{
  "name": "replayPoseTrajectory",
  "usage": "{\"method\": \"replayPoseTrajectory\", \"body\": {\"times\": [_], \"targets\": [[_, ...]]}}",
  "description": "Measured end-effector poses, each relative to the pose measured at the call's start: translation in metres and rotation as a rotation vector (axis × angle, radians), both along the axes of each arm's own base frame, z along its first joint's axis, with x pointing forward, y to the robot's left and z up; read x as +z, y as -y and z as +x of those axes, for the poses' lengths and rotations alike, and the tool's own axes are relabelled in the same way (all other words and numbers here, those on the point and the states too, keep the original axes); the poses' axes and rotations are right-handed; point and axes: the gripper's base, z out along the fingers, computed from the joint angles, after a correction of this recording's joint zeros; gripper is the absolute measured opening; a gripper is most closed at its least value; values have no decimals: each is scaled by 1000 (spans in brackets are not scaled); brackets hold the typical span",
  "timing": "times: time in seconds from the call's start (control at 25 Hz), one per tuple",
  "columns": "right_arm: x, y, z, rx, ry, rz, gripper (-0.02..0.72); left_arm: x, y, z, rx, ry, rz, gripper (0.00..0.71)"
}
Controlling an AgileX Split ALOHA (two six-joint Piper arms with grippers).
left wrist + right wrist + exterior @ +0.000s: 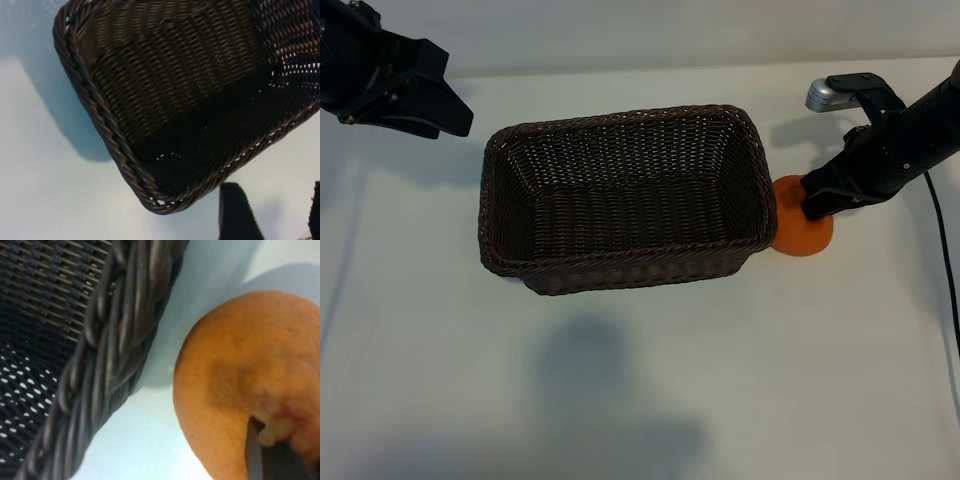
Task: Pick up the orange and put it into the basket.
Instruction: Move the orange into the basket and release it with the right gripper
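The orange (802, 238) lies on the white table against the right end of the dark woven basket (620, 118). My right gripper (820, 200) has come down on top of the orange and is shut on it. In the right wrist view a dark finger (260, 460) presses into the orange (230, 365) at its bumpy nub, with the braided basket rim (115, 340) close beside it; the other finger is hidden. My left gripper (450, 112) hangs open at the far left, above the table behind the basket's left corner. Its view shows the basket corner (125, 165) and the open gripper (274, 187) with nothing in it.
The basket has nothing inside it. A silver and black part (835, 92) of the right arm sits above the orange. A cable (945, 270) runs down the right edge. Bare white table (640, 400) spreads in front of the basket.
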Motion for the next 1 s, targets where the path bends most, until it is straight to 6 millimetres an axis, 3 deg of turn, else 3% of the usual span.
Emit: {"method": "replayPoseTrajectory", "body": {"times": [0.16,0.32,0.6,1.0], "targets": [[3,1,-1,-4,-6,-2,43,0,0,0,-4,2,1,405],[21,5,-1,-1,14,-13,43,0,0,0,-4,2,1,405],[46,44,-8,-137,0,-30,43,0,0,0,-4,2,1,405],[116,43,-18,-127,54,37,43,0,0,0,-3,2,1,405]]}}
